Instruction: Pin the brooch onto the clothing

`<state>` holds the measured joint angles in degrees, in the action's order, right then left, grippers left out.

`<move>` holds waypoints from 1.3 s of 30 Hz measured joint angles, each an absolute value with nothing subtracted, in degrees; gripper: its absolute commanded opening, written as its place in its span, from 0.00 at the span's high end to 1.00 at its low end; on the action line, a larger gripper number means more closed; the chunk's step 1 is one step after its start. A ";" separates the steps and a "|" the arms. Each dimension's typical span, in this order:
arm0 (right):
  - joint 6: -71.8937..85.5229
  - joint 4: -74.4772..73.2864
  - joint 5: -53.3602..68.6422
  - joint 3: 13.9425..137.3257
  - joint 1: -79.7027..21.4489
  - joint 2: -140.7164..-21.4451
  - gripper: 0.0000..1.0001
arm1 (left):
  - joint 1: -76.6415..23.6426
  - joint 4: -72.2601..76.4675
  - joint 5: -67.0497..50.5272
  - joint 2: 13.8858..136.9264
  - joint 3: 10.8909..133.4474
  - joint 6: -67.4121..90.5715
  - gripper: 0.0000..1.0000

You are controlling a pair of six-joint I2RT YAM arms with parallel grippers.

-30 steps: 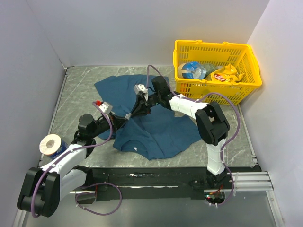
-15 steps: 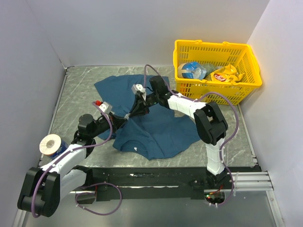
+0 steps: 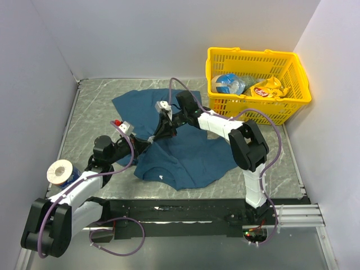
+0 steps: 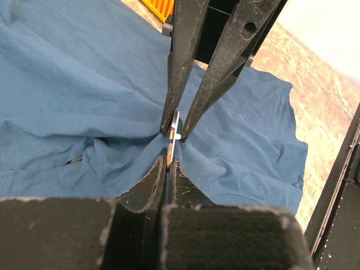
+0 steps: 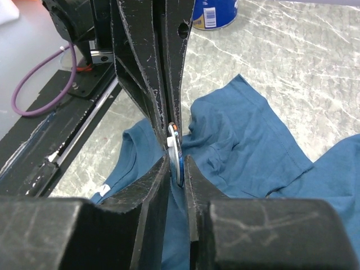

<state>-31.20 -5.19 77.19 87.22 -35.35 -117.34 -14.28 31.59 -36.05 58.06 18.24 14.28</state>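
- The left gripper point(image 4: 168, 164) and right gripper point(image 5: 178, 163) meet tip to tip around the brooch point(image 4: 172, 143) on a raised fold of the T-shirt point(image 3: 191, 152), with no gap to pass between
- A yellow basket point(image 3: 292, 104) fills the far right corner
- A blue can point(image 3: 67, 181) stands beside the left arm
- Bare tabletop point(image 3: 95, 107) lies far left

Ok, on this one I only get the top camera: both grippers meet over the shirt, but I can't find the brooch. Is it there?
Observer: Yes. The left wrist camera shows the brooch edge-on between the tips of the right gripper.
Operator: And the other one, open?
Observer: No, the left gripper is shut, with its tips right at the brooch's near edge.
Operator: Is it flat underneath?
Observer: No, the shirt is gathered into folds that run to that spot.
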 measured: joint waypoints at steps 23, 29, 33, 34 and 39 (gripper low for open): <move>-32.12 -7.16 73.01 89.34 -36.21 -118.34 0.79 | -14.35 30.33 -32.45 58.39 18.55 15.31 0.99; -32.05 -8.25 71.59 90.02 -36.25 -118.37 0.81 | -15.22 28.03 -30.50 58.39 19.81 15.20 0.99; -31.77 -8.51 70.41 90.02 -36.25 -118.37 0.80 | -16.34 25.32 -28.08 58.39 20.99 14.44 0.99; -31.55 -8.62 69.89 90.02 -36.27 -118.37 0.80 | -16.64 24.67 -27.42 58.39 21.34 14.26 0.99; -31.14 -9.41 68.20 90.15 -36.45 -118.37 0.79 | -17.72 22.48 -25.10 58.46 22.22 13.78 0.99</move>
